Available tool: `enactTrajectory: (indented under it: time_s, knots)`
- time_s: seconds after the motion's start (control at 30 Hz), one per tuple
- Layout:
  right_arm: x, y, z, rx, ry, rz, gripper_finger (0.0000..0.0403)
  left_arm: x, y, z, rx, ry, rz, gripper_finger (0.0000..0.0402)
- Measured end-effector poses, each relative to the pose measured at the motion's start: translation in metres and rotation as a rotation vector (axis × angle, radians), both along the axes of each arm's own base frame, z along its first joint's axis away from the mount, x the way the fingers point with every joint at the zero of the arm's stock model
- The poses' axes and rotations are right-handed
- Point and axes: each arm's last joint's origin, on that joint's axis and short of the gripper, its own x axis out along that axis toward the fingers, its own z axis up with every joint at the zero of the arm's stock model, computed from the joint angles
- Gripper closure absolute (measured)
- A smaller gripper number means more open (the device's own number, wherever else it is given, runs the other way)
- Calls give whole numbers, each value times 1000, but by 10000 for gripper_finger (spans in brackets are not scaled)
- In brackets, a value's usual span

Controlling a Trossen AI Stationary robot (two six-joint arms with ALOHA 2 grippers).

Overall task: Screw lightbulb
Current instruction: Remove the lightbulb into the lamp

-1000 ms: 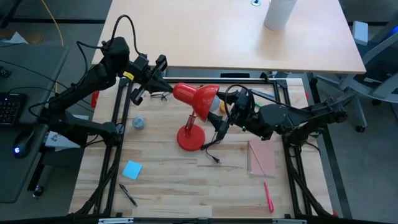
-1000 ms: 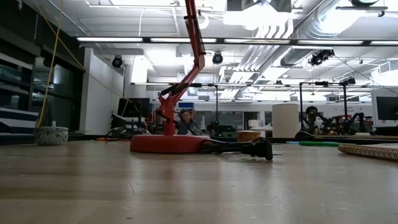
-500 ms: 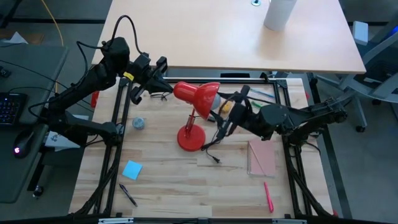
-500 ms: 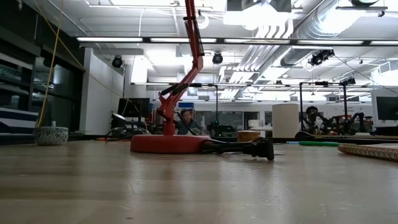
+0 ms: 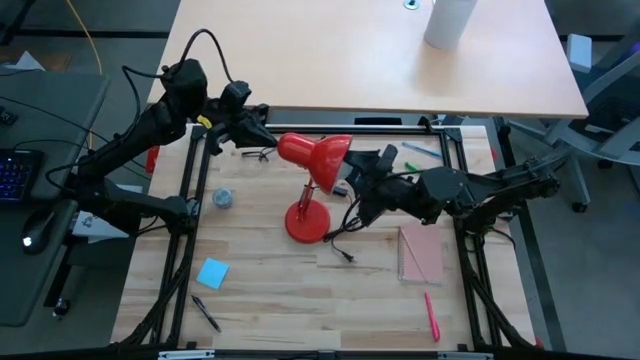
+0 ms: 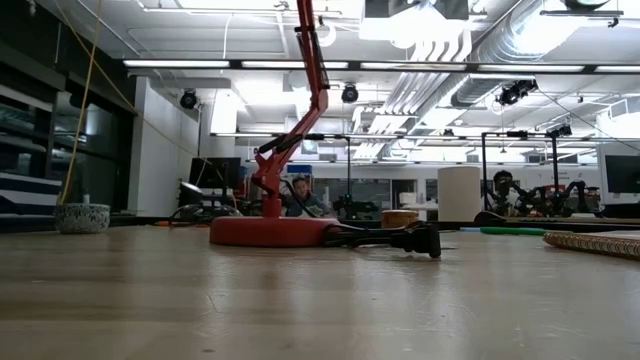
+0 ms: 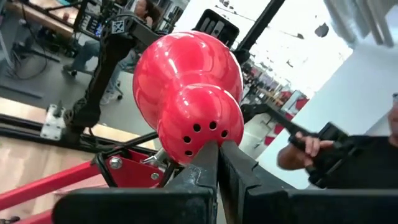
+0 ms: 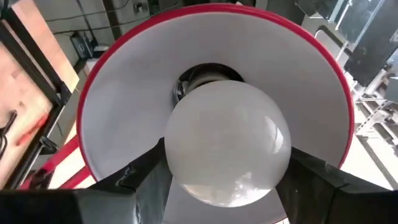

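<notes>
A red desk lamp stands on its round base (image 5: 307, 220) at mid-table, with its shade (image 5: 315, 153) tipped sideways and its mouth toward the table's right. The white lightbulb (image 8: 227, 143) sits in the shade's mouth, its narrow base at the socket (image 8: 199, 78). My right gripper (image 5: 356, 178) is at the mouth, shut on the bulb. My left gripper (image 5: 262, 140) is shut at the shade's rear (image 7: 199, 118). The low view shows the lamp's base (image 6: 270, 230), arm and cord plug (image 6: 420, 239). My left gripper has its shut fingertips (image 7: 208, 155) against the shade's rounded rear cap (image 7: 198, 134), just below the vent holes, coming level from the table's left. My right gripper pinches the bulb's round globe (image 8: 180, 162) between its two fingers (image 8: 146, 177), one on each side. It comes roughly level from the table's right, pointing into the shade. The bulb is clear of the table, its base end in the shade's socket.
A pink notebook (image 5: 420, 252), red pen (image 5: 432, 315), blue note (image 5: 212, 272), dark pen (image 5: 207, 313) and small grey object (image 5: 223, 198) lie on the table. The lamp's cord (image 5: 342, 248) trails near the base. A person's hand (image 7: 305, 149) shows beyond the table.
My right gripper has turned about its own axis at the shade's mouth, still shut on the bulb. My left gripper has also turned at the shade's rear. The lamp has stayed where it was.
</notes>
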Motion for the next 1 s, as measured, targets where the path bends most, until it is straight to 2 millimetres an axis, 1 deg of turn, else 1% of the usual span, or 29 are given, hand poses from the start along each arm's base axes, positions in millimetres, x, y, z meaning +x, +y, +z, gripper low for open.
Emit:
enactTrajectory:
  time_s: [0.07,0.27,0.4,0.5,0.6,0.73,1.0]
  knots:
    - [0,0,0,23,-14,4,162,0,0,1,-22,4,0,402]
    - [1,1,3,172,-134,22,162,0,0,1,-30,4,13,402]
    - [1,0,4,181,-144,-15,162,0,1,2,-29,0,44,402]
    - [1,1,3,133,-112,-22,162,0,1,2,-29,-1,51,402]
    - [0,1,2,123,-102,-35,159,1,2,2,-29,0,55,402]
    - [0,1,2,105,-86,-56,134,1,1,2,-30,0,55,402]
    - [1,0,-1,153,-103,-92,54,1,2,2,-44,6,55,402]
